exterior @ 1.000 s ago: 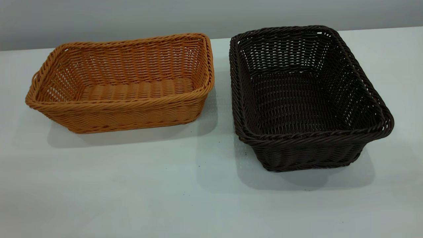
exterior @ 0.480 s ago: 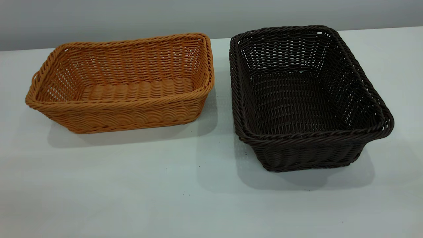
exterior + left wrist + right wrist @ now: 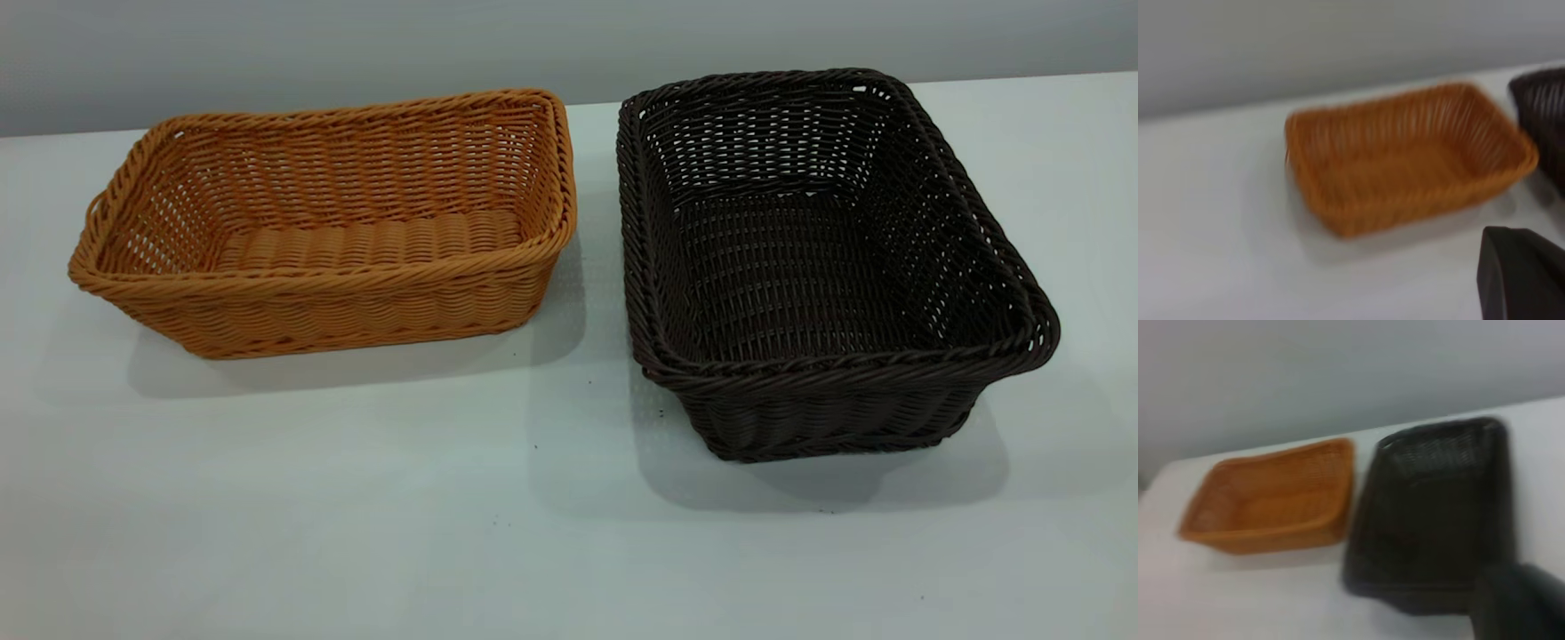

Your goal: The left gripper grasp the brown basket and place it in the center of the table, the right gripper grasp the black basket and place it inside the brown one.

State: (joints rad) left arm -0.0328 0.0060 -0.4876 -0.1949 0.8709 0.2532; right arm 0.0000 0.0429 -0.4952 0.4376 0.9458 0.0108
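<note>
Seemingly light, stiff wicker: brown basket (image 3: 324, 227) beside black basket (image 3: 822, 267) on desk (image 3: 356, 516). Best taken by braided rims; left pincer (image 3: 1521, 273) and right pincer (image 3: 1518, 603) barely visible, fingers' state impossible to tell.

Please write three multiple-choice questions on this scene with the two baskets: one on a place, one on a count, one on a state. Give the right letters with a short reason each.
1. In the exterior view, where does the brown basket stand relative to the black basket?
A. at its left, apart from it
B. inside it
C. on top of it

2. How many baskets are on the table?
A. one
B. two
C. three

3. What is inside the black basket?
A. the brown basket
B. a hand
C. nothing

Key: 1 A, a strip of bare table shows between the two rims. 2 B, only one brown and one black basket are seen. 3 C, its woven floor is bare in the exterior view.
</note>
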